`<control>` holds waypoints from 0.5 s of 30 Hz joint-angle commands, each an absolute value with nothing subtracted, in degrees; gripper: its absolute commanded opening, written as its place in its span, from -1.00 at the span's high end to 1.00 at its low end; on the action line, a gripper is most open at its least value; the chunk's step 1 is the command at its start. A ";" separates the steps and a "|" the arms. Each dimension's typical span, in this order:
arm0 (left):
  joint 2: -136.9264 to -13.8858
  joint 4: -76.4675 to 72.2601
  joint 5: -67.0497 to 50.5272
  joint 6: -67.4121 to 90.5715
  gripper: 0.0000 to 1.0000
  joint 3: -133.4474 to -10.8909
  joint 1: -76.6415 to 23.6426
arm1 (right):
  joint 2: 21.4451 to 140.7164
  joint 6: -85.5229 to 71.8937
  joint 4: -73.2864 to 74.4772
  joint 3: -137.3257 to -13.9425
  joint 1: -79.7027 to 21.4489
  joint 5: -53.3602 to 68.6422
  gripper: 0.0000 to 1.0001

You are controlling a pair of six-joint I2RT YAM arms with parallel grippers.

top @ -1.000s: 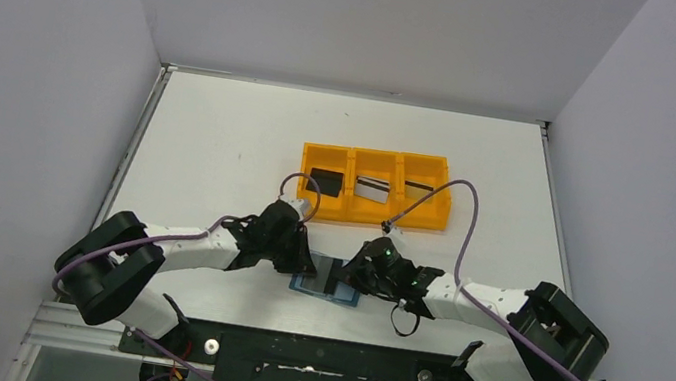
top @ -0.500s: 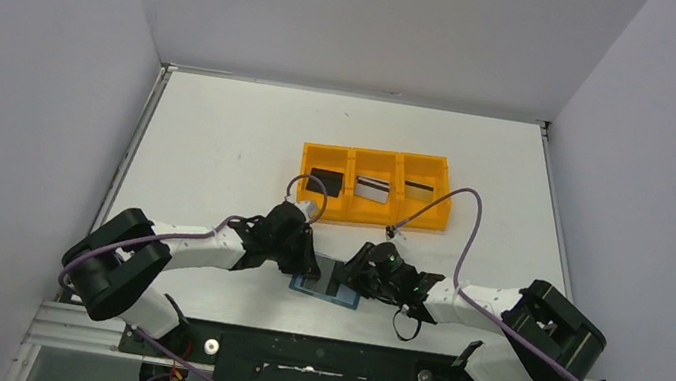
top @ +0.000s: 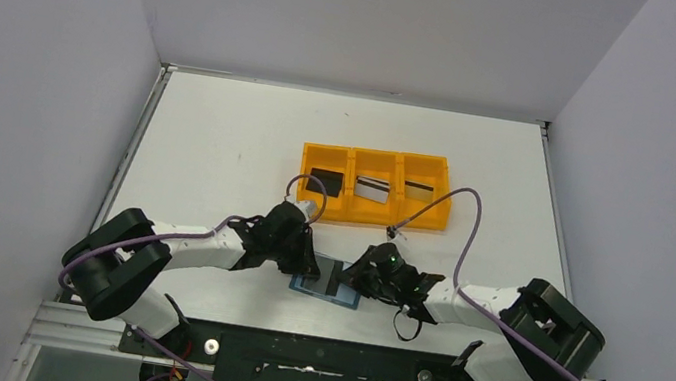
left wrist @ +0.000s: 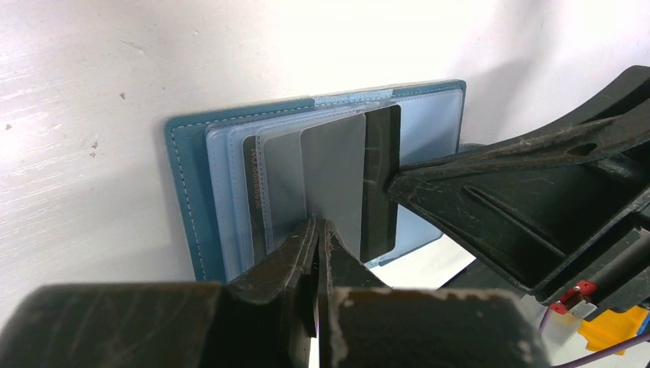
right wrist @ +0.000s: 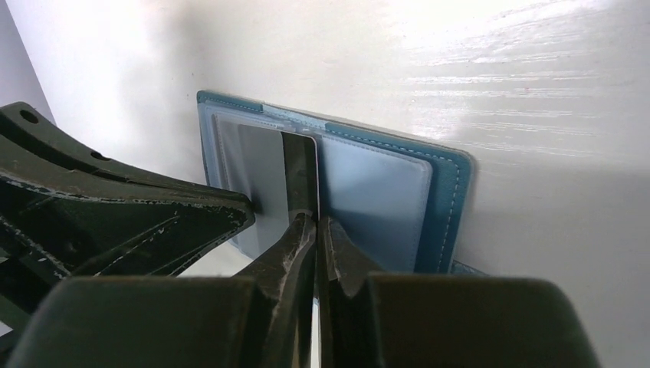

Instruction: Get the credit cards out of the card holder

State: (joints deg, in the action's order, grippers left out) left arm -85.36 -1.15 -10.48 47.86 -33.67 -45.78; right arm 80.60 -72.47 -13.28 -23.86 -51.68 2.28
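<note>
The teal card holder (top: 347, 296) lies open on the table between my arms. In the left wrist view its teal edge (left wrist: 184, 192) frames pockets with a black-striped grey card (left wrist: 381, 169) lying flat. My left gripper (left wrist: 318, 224) is shut, its tips down on the grey card's near end. My right gripper (right wrist: 314, 218) is shut, its tips at the edge of the grey card's black stripe (right wrist: 299, 169). I cannot tell whether the card is pinched. In the top view the left gripper (top: 306, 267) and right gripper (top: 353, 276) meet over the holder.
The orange three-compartment tray (top: 380, 153) stands just beyond the holder. It holds a black card (top: 323, 181), a silver-grey card (top: 372, 191) and a light card (top: 418, 190), one per compartment. Purple cables loop above both wrists. The table's near edge is close in front of the holder.
Both arms shifted slightly over the holder in the first half second, the right wrist drawing a little nearer. Since then almost nothing has moved. The holder has stayed in place.
</note>
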 commanded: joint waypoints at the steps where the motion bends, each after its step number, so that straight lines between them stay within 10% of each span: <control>1: -89.12 5.45 -6.36 47.18 1.00 -30.05 -46.85 | 76.06 -71.77 -14.86 -24.05 -51.96 0.06 1.00; 10: -88.90 4.95 -7.31 46.71 1.00 -30.42 -46.93 | 67.38 -72.78 -11.60 -20.08 -51.16 -1.01 1.00; 15: -90.06 5.78 -7.38 45.56 1.00 -31.58 -47.47 | 70.22 -75.32 -14.05 -19.97 -51.06 -0.80 0.64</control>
